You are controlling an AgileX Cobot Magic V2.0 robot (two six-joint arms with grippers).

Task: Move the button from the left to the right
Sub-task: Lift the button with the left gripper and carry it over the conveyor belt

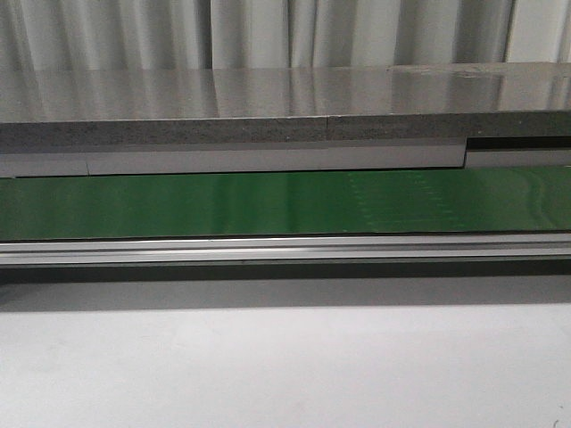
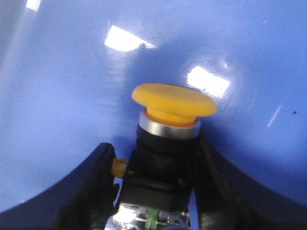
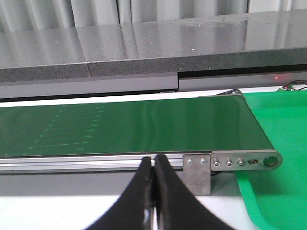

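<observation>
clearly left claw (image 2: 156, 191) clamps the button (image 2: 168, 124), base cut off; right claw (image 3: 153, 191) closed, empty.

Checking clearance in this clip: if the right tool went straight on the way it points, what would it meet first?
Probably the conveyor's near aluminium side rail, with the green belt just beyond. The right tool is shut and empty, aimed at that edge; depth is unclear from the wrist view.
</observation>
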